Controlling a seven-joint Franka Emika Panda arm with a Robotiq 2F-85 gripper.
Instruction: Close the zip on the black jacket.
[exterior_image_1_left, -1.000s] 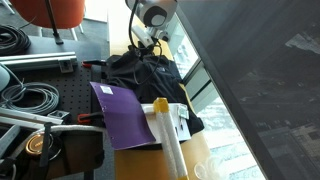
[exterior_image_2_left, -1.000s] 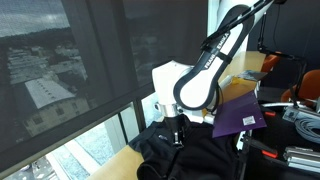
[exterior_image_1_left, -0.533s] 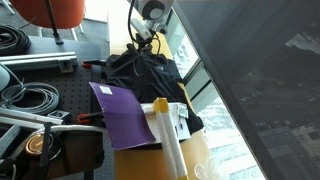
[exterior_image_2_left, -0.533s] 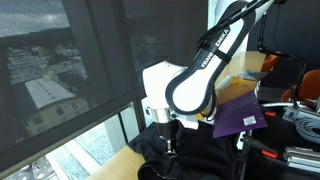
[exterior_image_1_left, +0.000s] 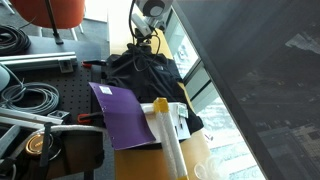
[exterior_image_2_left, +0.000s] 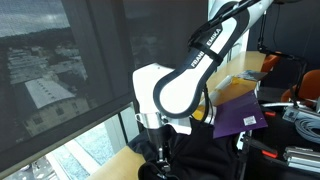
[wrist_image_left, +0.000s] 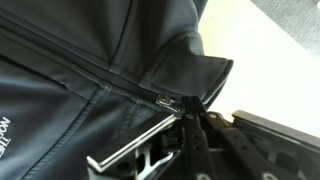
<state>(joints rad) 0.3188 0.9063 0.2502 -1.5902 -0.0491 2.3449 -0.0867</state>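
Jacket (wrist_image_left: 60, 110) zip (wrist_image_left: 90, 62) looks closed behind the gripper (wrist_image_left: 186, 116), which pinches the pull (wrist_image_left: 163, 100) just below the collar (wrist_image_left: 200, 70), so seemingly little remains.

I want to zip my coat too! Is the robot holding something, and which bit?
The gripper seems to pinch the zip pull, the little metal tab on the black jacket. It holds nothing else.
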